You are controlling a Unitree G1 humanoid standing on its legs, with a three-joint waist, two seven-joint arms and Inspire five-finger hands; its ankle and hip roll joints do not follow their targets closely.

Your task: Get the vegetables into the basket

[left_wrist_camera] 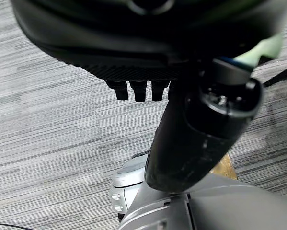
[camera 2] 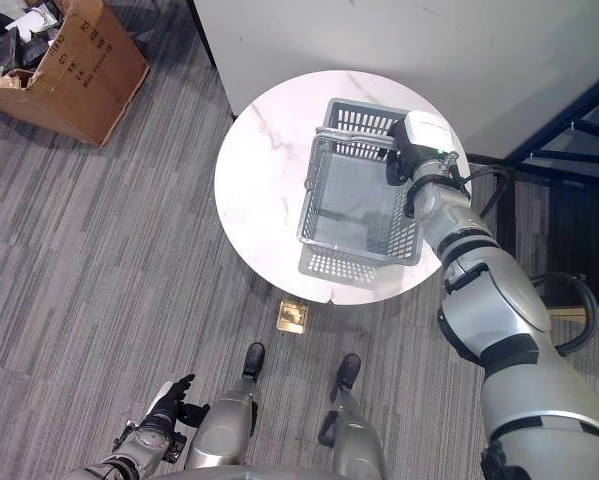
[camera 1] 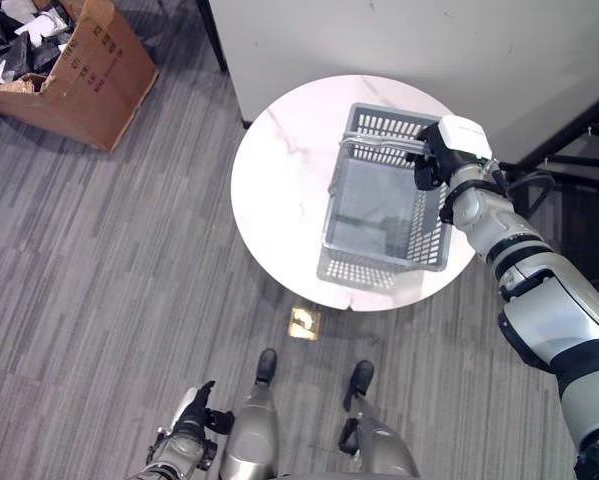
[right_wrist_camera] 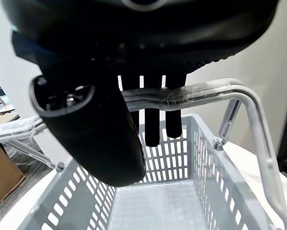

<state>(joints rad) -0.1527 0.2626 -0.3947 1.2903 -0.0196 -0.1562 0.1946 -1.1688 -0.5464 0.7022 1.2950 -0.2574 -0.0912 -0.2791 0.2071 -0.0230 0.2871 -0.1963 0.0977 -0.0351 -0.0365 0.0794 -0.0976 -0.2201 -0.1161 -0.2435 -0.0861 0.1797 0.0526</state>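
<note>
We see a round white table with a faint marbled top (camera 1: pixel 284 170) standing on a grey striped carpet floor (camera 1: pixel 99 260). Its far edge sits close to a plain pale wall (camera 1: pixel 379 40), with a dark upright post (camera 1: pixel 212 35) at the wall's left end. At the far left corner of the floor lies an open brown cardboard box (camera 1: pixel 84 75), holding what may be crumpled black and white wrappings (camera 1: pixel 14 40). Just off the table's near edge, a small square brass-coloured plate (camera 1: pixel 304 323) is set in the carpet. Dark metal rails (camera 1: pixel 579 140) stand beyond the table's right edge.
</note>
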